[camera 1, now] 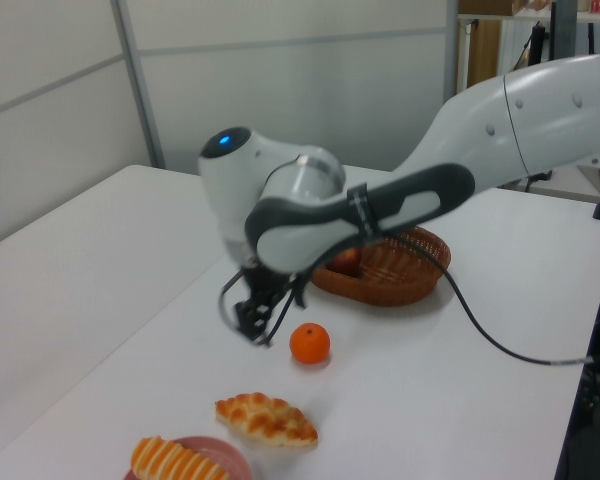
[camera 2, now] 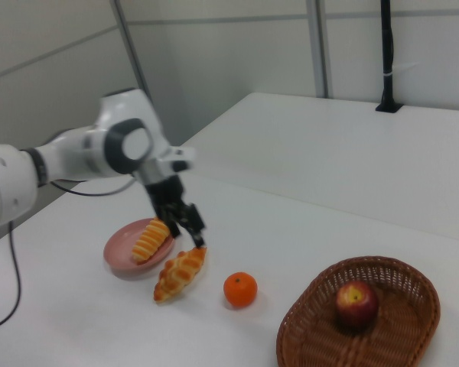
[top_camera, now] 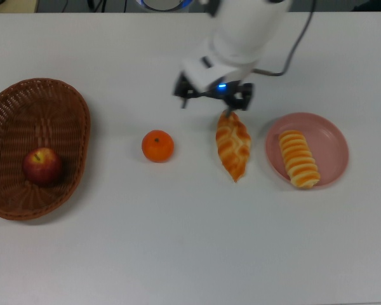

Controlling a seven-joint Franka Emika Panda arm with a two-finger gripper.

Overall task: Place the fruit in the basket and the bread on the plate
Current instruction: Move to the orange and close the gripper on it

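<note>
The dark red apple (top_camera: 42,166) lies inside the wicker basket (top_camera: 73,105) at the top view's left. On the table stands the orange mandarin (top_camera: 157,145), and to its right in the top view lies the braided loaf (top_camera: 233,144). The ridged spiral roll (top_camera: 298,159) rests on the pink plate (top_camera: 330,136). My gripper (top_camera: 214,100) hangs open and empty over the table, just beyond the loaf's far tip. In the right view the gripper (camera 2: 187,223) sits above the loaf (camera 2: 180,273), with the mandarin (camera 2: 240,290) further right. The left view shows the gripper (camera 1: 252,322) beside the mandarin (camera 1: 310,343).
The white table stretches around the items. A black cable (camera 1: 500,345) trails from the arm across the table in the left view. A grey partition wall (camera 1: 280,90) stands behind the table, and a dark post (camera 2: 387,53) rises at its far edge in the right view.
</note>
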